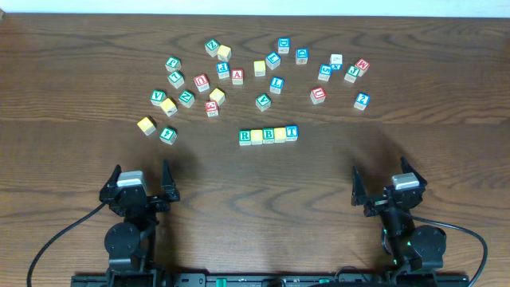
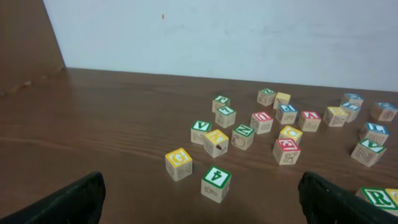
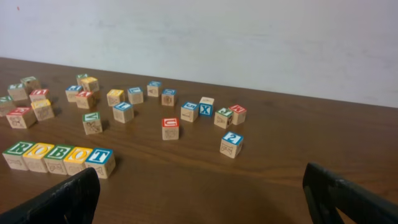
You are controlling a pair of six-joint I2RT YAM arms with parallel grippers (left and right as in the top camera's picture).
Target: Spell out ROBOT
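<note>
A row of five letter blocks point(image 1: 268, 135) reading R O B O T lies at the table's centre; it also shows at the lower left of the right wrist view point(image 3: 59, 158). Many loose letter blocks point(image 1: 239, 76) are scattered behind it. My left gripper point(image 1: 143, 185) is open and empty near the front left; a green block point(image 2: 216, 183) lies ahead of its jaws. My right gripper point(image 1: 388, 185) is open and empty near the front right, with bare table between its jaws point(image 3: 202, 199).
A yellow block point(image 1: 146, 124) and a green block point(image 1: 167, 135) lie nearest the left gripper. A blue block marked 2 point(image 3: 231, 144) and a red U block point(image 3: 170, 128) lie ahead of the right gripper. A white wall stands behind the table.
</note>
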